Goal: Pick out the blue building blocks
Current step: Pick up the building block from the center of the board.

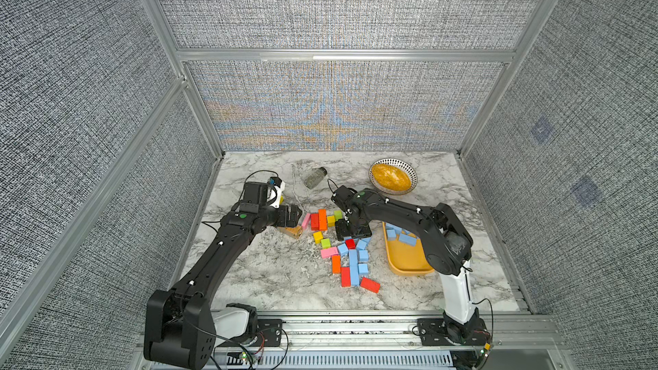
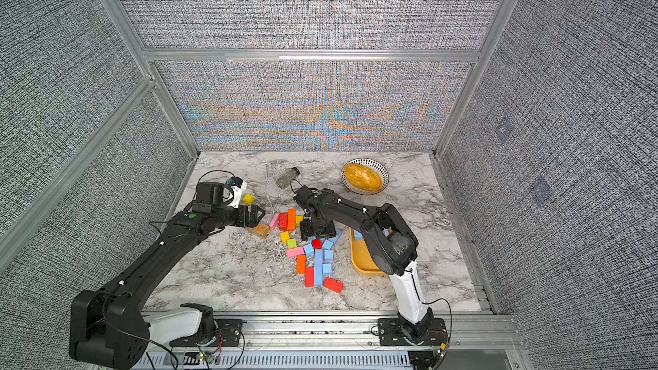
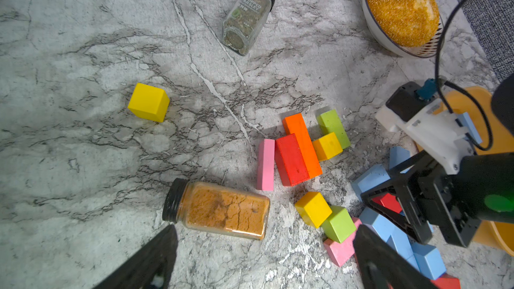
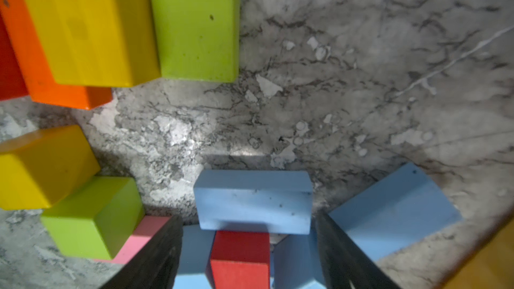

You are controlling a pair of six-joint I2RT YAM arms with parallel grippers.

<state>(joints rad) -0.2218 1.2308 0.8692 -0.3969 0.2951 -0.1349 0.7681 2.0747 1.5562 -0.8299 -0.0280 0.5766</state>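
Blue blocks (image 1: 352,261), nine o'clock of tray (image 1: 409,272): we are poising right gripper (image 4: 249,215), fingers apart, to straddle one; left gripper (image 3: 267,229) idling, spread.

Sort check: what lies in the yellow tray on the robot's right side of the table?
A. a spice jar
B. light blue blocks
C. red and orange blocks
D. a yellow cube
B: in a top view, the part of the yellow tray that shows holds only light blue blocks, with no other colour and no jar in it.
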